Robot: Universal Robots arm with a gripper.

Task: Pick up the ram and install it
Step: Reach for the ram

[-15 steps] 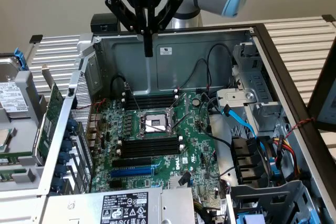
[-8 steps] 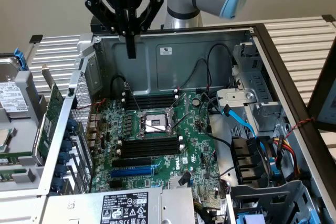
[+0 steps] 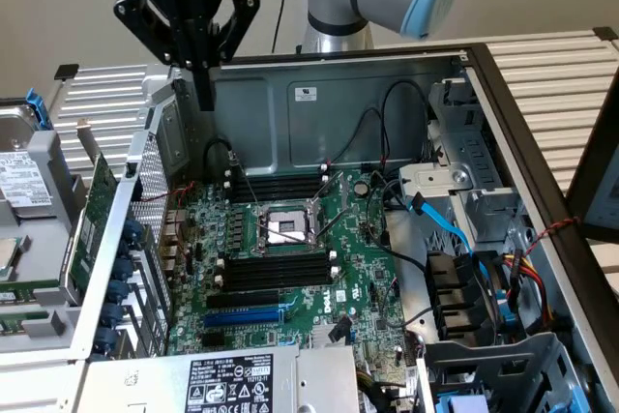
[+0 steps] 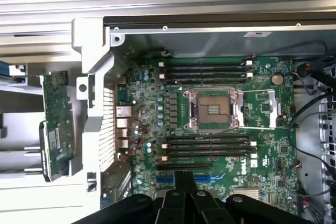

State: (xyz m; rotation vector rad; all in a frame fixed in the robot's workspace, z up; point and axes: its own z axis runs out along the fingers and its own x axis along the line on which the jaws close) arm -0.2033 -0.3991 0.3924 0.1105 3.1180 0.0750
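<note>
The ram is hard to make out; I cannot tell its place for certain, nor how far it lies from the gripper [image 3: 204, 103]. The gripper's fingers are closed together, with nothing visible between them, above the open computer case [image 3: 491, 123]. In the wrist view they cover part of the blue slot [image 4: 165, 179]. A green board [image 3: 91, 224] stands at the exterior view's left, well apart from the gripper, and the power supply [image 3: 145, 384] is cut off by the frame's edge.
</note>
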